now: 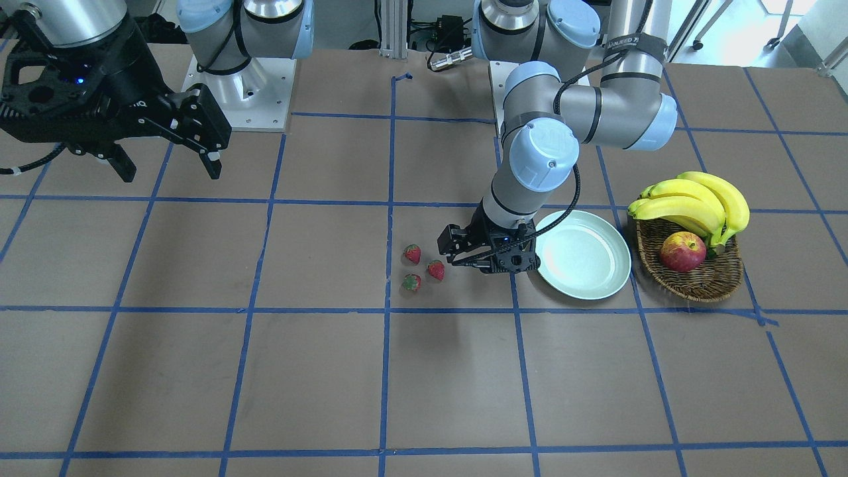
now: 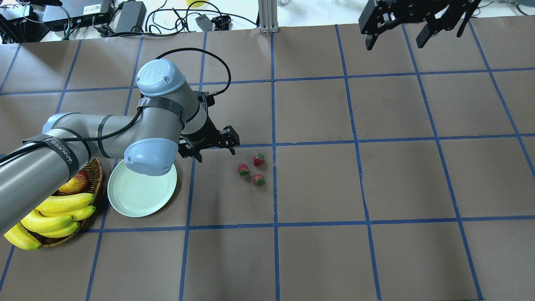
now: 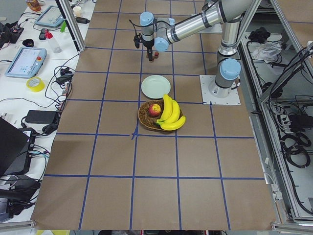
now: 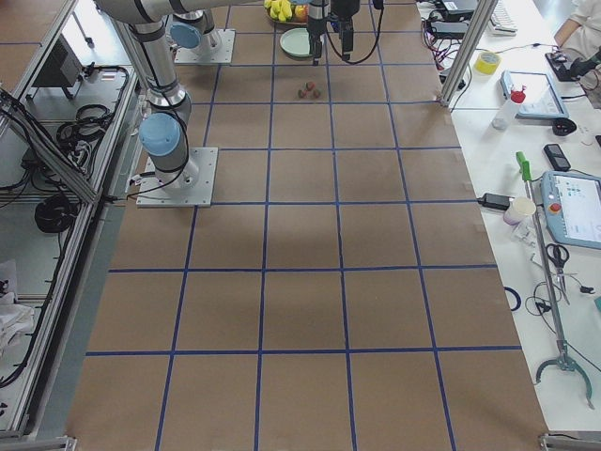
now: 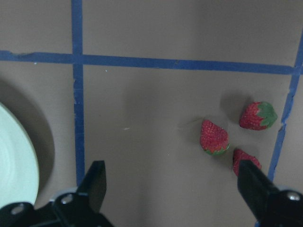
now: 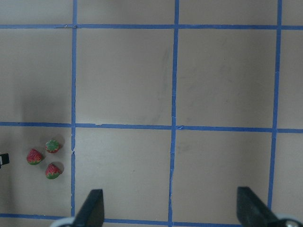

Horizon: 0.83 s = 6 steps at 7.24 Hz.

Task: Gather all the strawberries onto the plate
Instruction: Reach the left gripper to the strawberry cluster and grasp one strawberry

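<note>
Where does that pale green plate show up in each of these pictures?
Front-facing: plate right of centre.
Overhead: plate lower left.
Exterior left: plate upper middle.
Exterior right: plate at top edge.
Left wrist: plate at left edge.
Right wrist: not in it.
Landmark: bananas close by it in all four exterior views.

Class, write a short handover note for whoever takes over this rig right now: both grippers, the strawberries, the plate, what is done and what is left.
Left gripper: jaws open, empty, low between the round pale mint-green plate and the three small red strawberries with green caps.
Right gripper: jaws open, empty, raised far off to the side.
The strawberries lie clustered on the brown paper-covered table, apart from the plate, which is empty.
Done: nothing collected.
Left: all three strawberries go into the plate. The left gripper looks better placed to pick them.
</note>
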Motion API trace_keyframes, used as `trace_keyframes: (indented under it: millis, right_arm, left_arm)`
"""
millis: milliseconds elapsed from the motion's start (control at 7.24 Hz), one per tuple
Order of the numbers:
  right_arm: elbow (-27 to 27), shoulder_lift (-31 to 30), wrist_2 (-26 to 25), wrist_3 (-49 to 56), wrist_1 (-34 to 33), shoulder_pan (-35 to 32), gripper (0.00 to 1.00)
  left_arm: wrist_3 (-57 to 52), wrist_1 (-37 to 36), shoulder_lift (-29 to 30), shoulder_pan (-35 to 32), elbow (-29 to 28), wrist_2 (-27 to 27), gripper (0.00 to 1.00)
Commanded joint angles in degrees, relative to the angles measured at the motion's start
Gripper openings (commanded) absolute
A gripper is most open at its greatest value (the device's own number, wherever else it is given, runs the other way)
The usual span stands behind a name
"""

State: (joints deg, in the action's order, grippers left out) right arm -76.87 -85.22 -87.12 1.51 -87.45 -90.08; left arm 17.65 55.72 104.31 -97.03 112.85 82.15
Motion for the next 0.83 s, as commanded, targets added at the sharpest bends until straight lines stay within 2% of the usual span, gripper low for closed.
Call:
trace_keyframes:
  millis: [0, 553, 691]
  right_arm:
    - [-0.04, 0.06, 0.02, -0.01, 0.0, -0.01, 1.0]
    - [-0.12, -0.03, 0.02, -0.1, 0.0, -0.36, 1.0]
    - [-0.39, -0.03, 0.02, -0.01, 0.0, -0.28, 1.0]
  left_arm:
    - [6.94, -0.87, 2.21, -1.74, 1.32, -0.5, 1.0]
    - [10.91, -4.56, 5.2, -2.72, 1.32, -2.52, 1.0]
    - [10.91, -4.74, 5.99, -2.81, 1.32, -2.52, 0.96]
